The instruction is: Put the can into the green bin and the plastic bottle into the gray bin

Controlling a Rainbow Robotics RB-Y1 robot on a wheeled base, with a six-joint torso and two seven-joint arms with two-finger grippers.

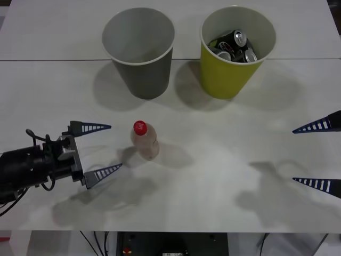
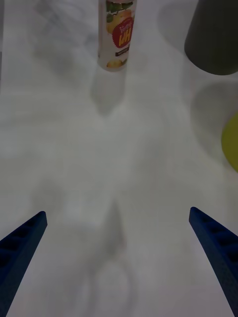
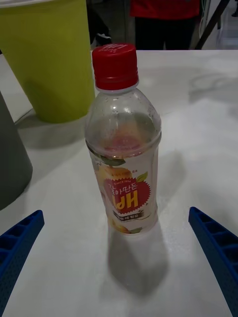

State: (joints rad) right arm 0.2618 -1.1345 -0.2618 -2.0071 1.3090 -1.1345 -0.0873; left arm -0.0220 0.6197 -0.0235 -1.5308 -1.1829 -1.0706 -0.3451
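White and matte, the table [image 1: 213, 176] carries soft grey shadows and a thin seam running across the upper part of the front view. Nearest, at the lower left of that view, the left gripper [image 1: 104, 149] reaches in from its black, cable-draped wrist, its ribbed blue wedge-shaped fingers spread wide apart and holding nothing, aimed at the plastic bottle [image 1: 145, 140] just beside their tips. At the right edge the right gripper [image 1: 319, 155] also stands wide open and empty, two tapered blue fingers pointing inward, well apart from the bottle. The bottle stands upright near the centre of the front view, free of both grippers: clear smooth plastic with a rounded shoulder, a ribbed red cap, a little pale liquid and a whitish wrap label printed with red marks and fruit, seen close in the left wrist view [image 3: 124, 153]. Farther back, in the upper half of the front view, two tapered cup-shaped bins stand side by side: the gray bin [image 1: 143, 74] on the left, dark outside and light inside, and the green bin [image 1: 226, 77] on the right, yellow-green with a pale rim, holding several dark metal cans [image 1: 234, 45].
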